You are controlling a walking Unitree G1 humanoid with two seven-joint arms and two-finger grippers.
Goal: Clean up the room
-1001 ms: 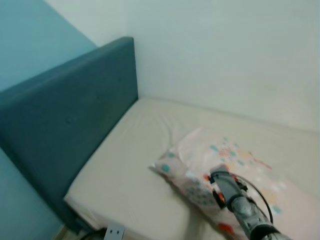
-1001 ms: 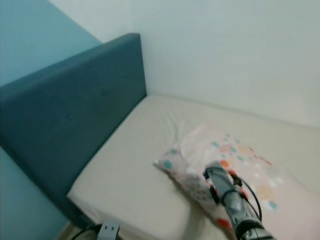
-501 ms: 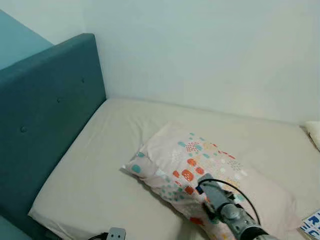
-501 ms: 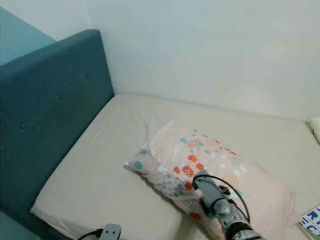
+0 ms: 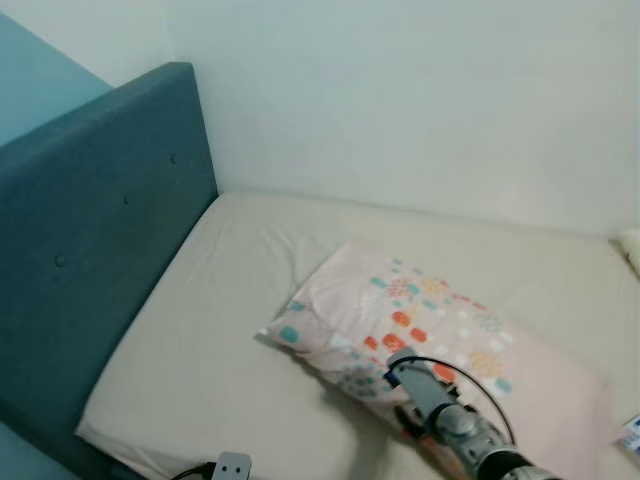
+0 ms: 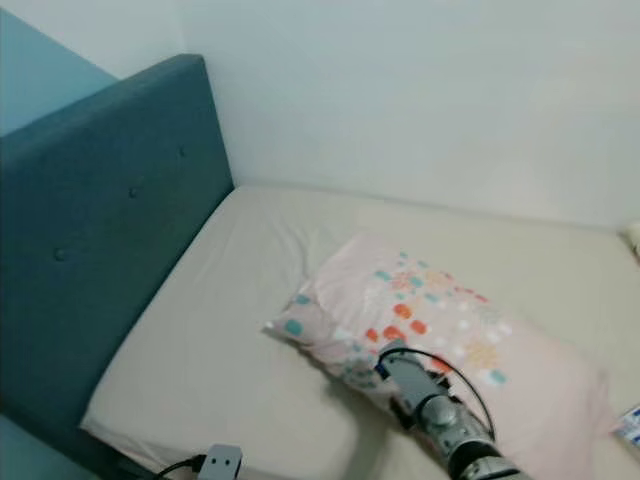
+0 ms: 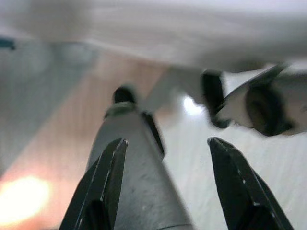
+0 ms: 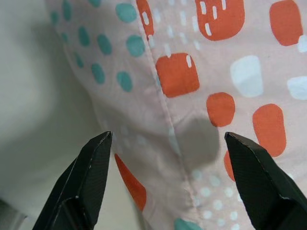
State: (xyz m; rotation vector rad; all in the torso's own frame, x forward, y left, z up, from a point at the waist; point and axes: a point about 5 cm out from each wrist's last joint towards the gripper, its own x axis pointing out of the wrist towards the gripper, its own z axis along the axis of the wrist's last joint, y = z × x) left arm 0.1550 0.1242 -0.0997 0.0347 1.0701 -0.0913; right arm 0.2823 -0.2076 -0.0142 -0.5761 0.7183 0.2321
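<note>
Unmoved on the mattress since half a second ago, the pillow. Plenty of bare sheet toward the teal headboard; wall close behind. Right gripper spread wide, hovering over the pillow's near seam. Left gripper hanging apart, also spread.

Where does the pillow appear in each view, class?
Left eye view: pillow lies lower right of centre on the bed.
Right eye view: same place.
Right wrist view: its seam runs between the open right hand fingers.
Left wrist view: not there.
Shared landmark: the pillow's orange patches.
</note>
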